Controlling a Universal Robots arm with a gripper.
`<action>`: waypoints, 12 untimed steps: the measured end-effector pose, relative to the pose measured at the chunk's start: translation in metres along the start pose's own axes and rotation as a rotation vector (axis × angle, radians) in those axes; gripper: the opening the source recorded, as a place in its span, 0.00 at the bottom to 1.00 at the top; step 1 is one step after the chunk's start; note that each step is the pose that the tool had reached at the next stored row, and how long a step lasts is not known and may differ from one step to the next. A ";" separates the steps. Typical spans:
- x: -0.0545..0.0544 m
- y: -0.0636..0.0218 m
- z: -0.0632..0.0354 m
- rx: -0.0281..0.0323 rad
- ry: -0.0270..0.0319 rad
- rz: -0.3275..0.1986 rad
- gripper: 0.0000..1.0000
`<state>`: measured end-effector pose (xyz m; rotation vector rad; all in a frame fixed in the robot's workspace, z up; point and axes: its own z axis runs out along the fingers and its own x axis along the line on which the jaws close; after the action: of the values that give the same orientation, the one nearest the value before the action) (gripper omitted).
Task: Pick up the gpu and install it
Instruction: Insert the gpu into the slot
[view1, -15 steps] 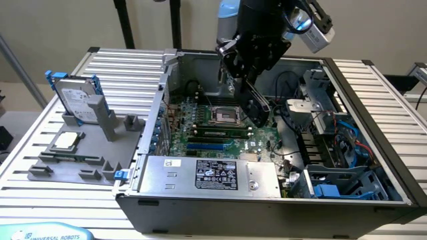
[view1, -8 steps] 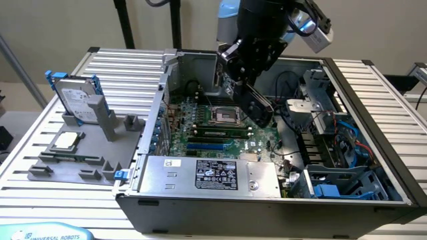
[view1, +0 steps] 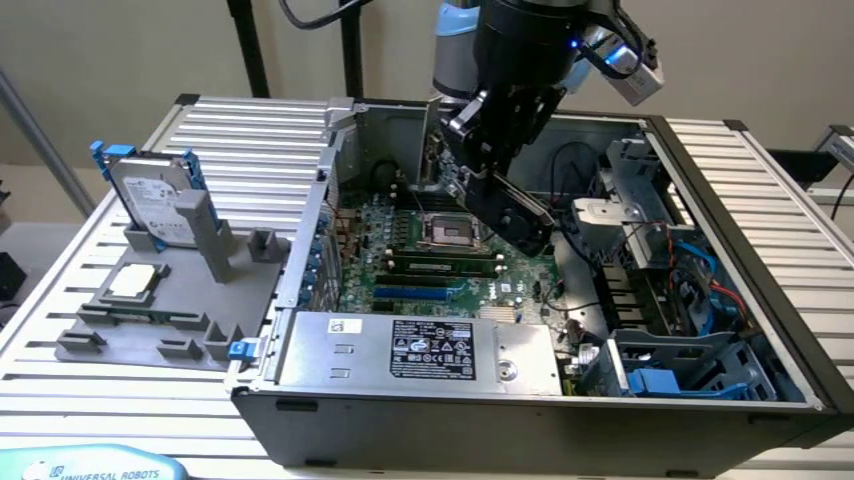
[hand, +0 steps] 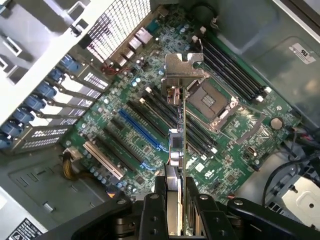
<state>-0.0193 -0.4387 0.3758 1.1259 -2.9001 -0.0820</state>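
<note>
Over the motherboard (hand: 235, 145): gpu (hand: 183, 125) pinched edge-on in narrow-set tool (hand: 176, 195), not yet seated. Likely faults: tilting in the thin grip, missing the blue slot (hand: 142, 129), bracket (hand: 182, 67) snagging the rear grille (hand: 120, 22).

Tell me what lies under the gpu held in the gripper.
The motherboard: its black slots, with the blue slot and CPU socket to either side. The gpu, clamped in the gripper, hides the strip directly beneath its edge.

Hard drive (view1: 150, 200) stands upright in grey fixture (view1: 147, 335) — silver chip (view1: 135, 282) lies on it.
</note>
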 end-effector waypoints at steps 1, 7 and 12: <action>0.000 -0.0001 0.0010 0.0009 0.0001 -0.018 0.27; 0.000 -0.0004 0.0068 0.0066 0.0015 -0.128 0.27; 0.000 -0.0007 0.0114 0.0111 0.0028 -0.218 0.27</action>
<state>-0.0193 -0.4387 0.3643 1.4377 -2.7674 -0.0690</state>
